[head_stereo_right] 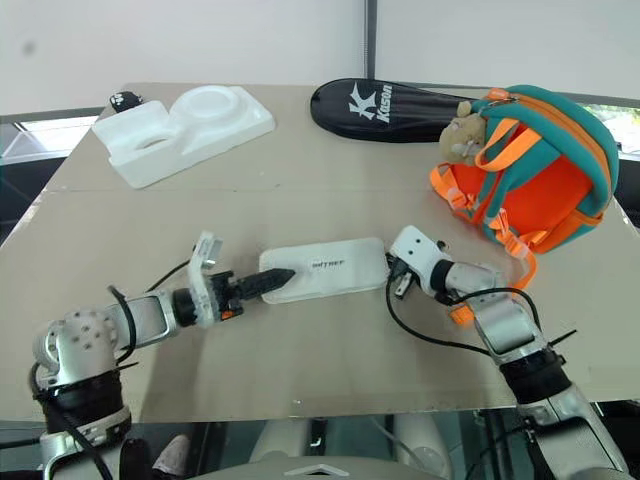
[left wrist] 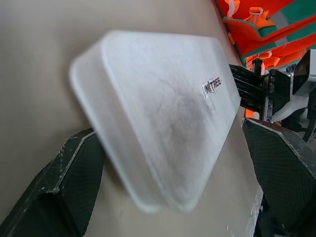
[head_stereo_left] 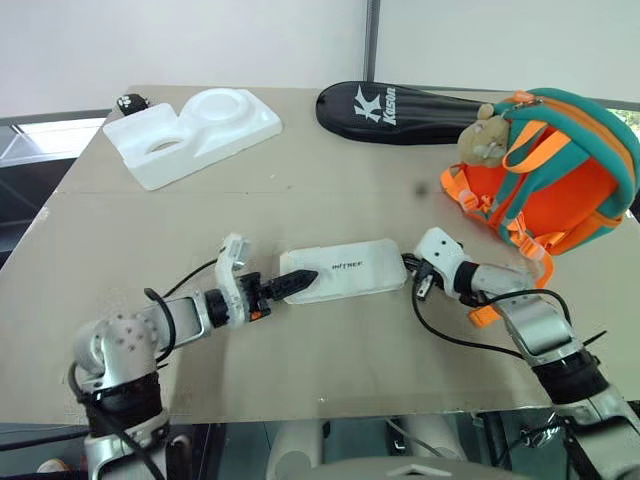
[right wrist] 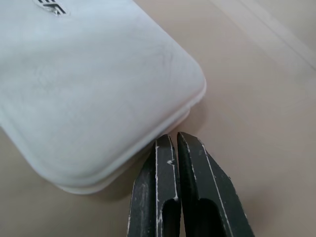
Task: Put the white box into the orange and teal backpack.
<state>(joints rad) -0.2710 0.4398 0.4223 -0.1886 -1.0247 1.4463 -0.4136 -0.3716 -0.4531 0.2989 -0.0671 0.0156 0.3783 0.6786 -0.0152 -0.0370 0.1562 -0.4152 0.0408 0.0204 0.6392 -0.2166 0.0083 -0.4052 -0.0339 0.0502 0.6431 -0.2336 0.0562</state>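
Observation:
The white box (head_stereo_left: pixel 345 270) lies flat on the tan table (head_stereo_left: pixel 300 200), near its front middle, lettering up. My left gripper (head_stereo_left: pixel 297 283) is at the box's left end and stands open; in the left wrist view its fingers (left wrist: pixel 74 173) spread wide to either side of the box (left wrist: pixel 163 118) without closing on it. My right gripper (right wrist: pixel 175 140) is shut with nothing in it, its tips against the edge of the box's right end (right wrist: pixel 98 89). The orange and teal backpack (head_stereo_left: pixel 545 170) stands at the table's right, a beige plush bear (head_stereo_left: pixel 485 135) on it.
A white moulded foam tray (head_stereo_left: pixel 190 130) sits at the back left with a small black object (head_stereo_left: pixel 130 102) beside it. A long black racket case (head_stereo_left: pixel 400 108) lies along the back edge. Bare tabletop separates the box from the backpack.

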